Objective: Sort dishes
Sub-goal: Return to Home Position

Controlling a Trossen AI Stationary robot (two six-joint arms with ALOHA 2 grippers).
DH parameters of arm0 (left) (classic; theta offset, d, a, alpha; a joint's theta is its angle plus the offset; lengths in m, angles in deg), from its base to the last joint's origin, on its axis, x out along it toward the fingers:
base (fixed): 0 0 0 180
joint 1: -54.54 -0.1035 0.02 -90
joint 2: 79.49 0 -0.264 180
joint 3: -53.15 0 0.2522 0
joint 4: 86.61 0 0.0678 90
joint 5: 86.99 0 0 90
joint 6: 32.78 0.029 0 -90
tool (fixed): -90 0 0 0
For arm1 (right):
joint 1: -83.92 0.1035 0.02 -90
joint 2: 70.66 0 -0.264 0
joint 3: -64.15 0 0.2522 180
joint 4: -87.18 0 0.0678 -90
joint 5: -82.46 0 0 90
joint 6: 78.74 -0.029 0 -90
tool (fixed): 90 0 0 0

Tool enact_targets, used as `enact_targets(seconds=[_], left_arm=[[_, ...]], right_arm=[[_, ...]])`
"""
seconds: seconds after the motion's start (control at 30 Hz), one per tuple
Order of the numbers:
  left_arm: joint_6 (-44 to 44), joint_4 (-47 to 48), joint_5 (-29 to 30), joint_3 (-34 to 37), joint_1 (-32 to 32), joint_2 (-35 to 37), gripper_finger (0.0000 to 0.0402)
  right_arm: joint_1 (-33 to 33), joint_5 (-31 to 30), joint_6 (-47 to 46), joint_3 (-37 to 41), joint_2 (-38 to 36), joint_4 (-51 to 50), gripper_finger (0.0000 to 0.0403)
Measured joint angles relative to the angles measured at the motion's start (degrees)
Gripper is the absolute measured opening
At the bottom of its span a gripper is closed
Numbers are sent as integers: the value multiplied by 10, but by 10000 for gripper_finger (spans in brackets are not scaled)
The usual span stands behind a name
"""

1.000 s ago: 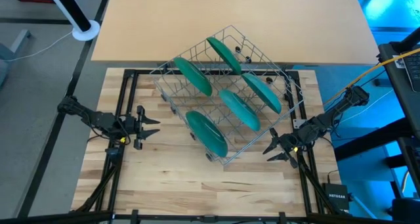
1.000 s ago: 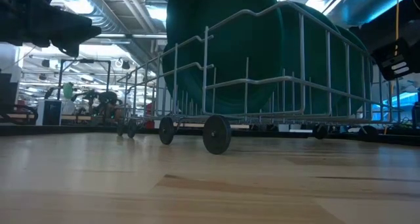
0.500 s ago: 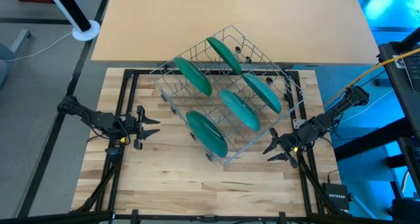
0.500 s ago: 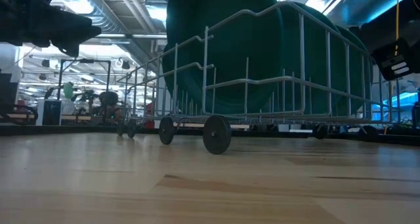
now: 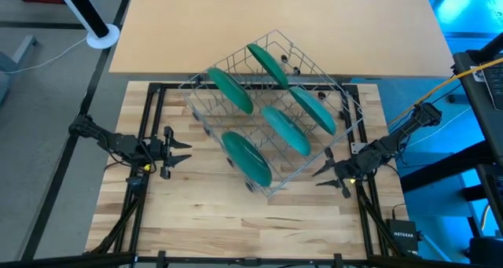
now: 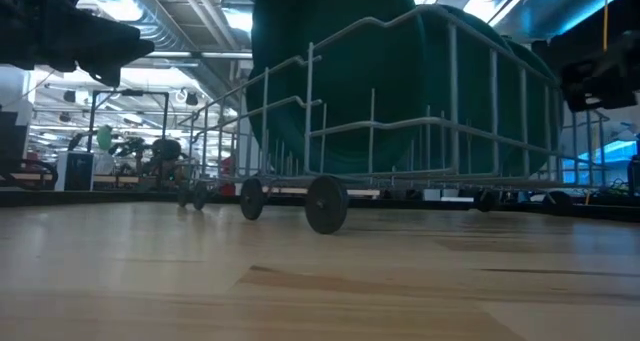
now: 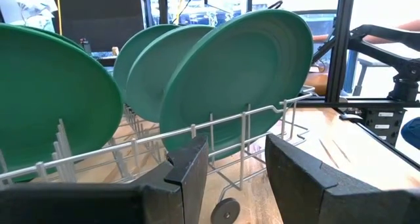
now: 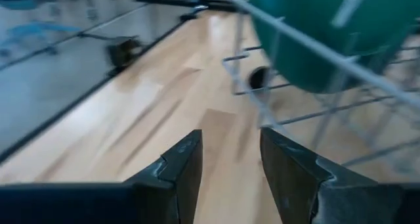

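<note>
The right hand point(image 5: 321, 176) is released, with its two fingers point(image 8: 186, 166) spread and nothing between them. It hangs low over the tabletop point(image 5: 220, 214), just beside the near right corner of the wire rack point(image 5: 228, 61) and touching it. The left hand point(image 5: 183, 152) is also released and empty. It waits at the left side, apart from the rack and pointing toward it.

I think both hands are empty because no plate is left to carry: the high view shows no plate lying on the tabletop. All five green plates point(image 5: 287, 130) stand on edge inside the rack, each leaning a little. The upright tines hold each plate in its own slot, so none falls against the next one. The rack itself sits turned at an angle, and its far corner reaches over the paler surface behind.

Some things cannot be read well. In the low view the plates merge into one dark mass behind the wires, so they cannot be counted there. The rack's small wheels point(image 6: 326, 203) show, but the hands are only dark shapes at the upper corners. The right wrist view catches only the lower edge of one plate. The left wrist view cuts off the nearest plate at the side.
</note>
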Motion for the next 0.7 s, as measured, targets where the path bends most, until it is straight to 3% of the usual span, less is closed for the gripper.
enact_targets(seconds=[0.17,0.7], left_arm=[[0,0,0,0,0,0,143],[0,0,0,0,0,0,143]], right_arm=[[-1,-86,2,0,0,5,159],[-1,-91,1,0,0,4,159]])
